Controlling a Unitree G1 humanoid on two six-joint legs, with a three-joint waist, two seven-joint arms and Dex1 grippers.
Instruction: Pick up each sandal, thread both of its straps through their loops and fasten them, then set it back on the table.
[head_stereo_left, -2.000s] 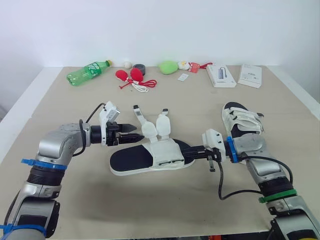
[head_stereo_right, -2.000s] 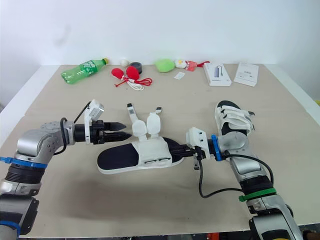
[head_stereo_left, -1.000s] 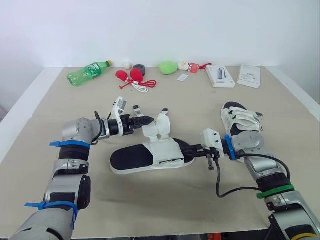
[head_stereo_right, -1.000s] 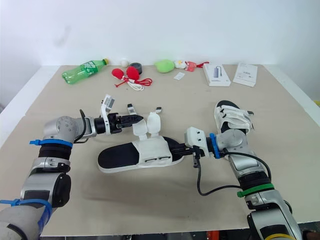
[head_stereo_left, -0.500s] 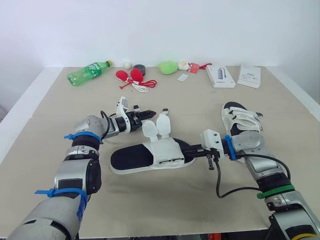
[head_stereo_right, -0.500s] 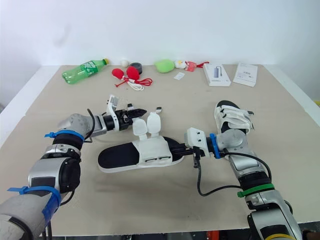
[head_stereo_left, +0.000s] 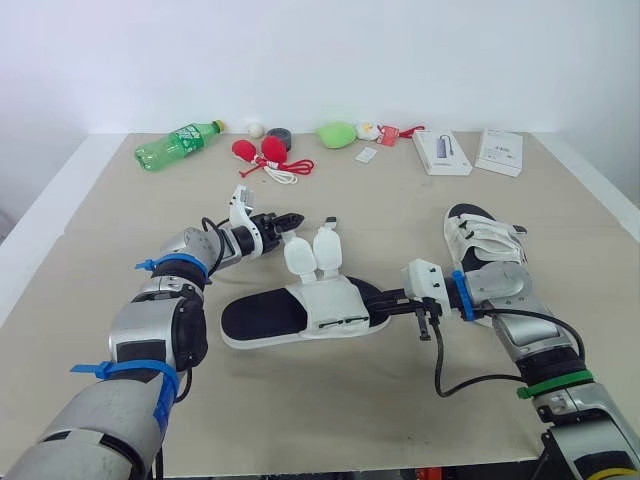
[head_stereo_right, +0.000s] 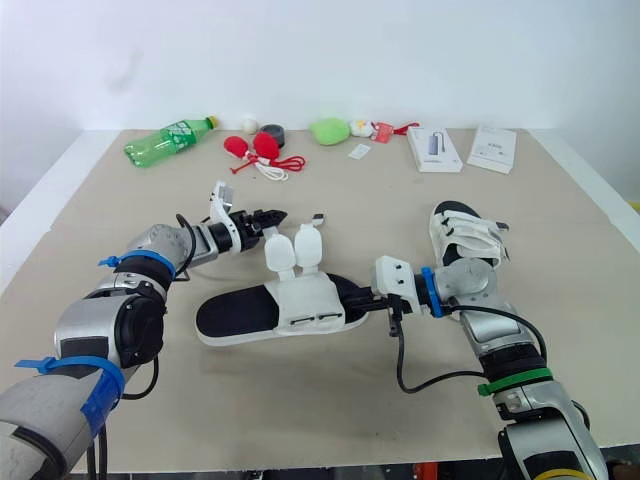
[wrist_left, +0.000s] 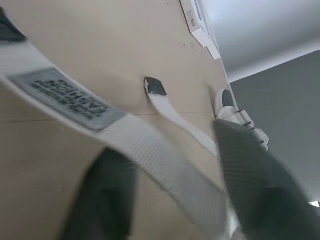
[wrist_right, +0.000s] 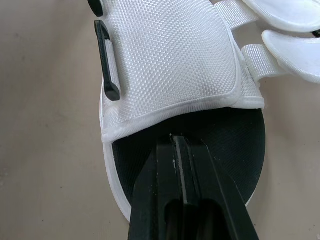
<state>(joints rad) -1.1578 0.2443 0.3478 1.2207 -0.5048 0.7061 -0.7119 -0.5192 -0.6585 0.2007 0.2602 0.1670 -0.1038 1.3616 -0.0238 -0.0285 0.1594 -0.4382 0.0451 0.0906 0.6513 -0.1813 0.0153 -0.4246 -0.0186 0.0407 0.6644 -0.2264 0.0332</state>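
A white sandal with a black footbed (head_stereo_left: 300, 312) lies mid-table with both straps undone and its two flaps (head_stereo_left: 313, 252) standing up. My left gripper (head_stereo_left: 288, 218) is at the far strap's end. In the left wrist view that strap (wrist_left: 150, 150), with its grey label, runs between the spread fingers (wrist_left: 107, 195), and the other strap (wrist_left: 175, 112) lies beyond. My right gripper (head_stereo_left: 385, 303) is shut, and its tip (wrist_right: 179, 142) rests on the footbed under the white upper (wrist_right: 170, 65). A second sandal (head_stereo_left: 482, 240) with its straps fastened lies to the right.
Along the far edge lie a green bottle (head_stereo_left: 178, 143), red objects with a cord (head_stereo_left: 262, 155), a dark tape roll (head_stereo_left: 278, 136), a green lump (head_stereo_left: 337, 133) and two white boxes (head_stereo_left: 441, 151) (head_stereo_left: 500, 151). A black cable (head_stereo_left: 470, 375) hangs from my right wrist.
My left gripper has moved away from me and to the right, from beside the flaps up to the far strap's end. The right gripper and the sandal stayed put.
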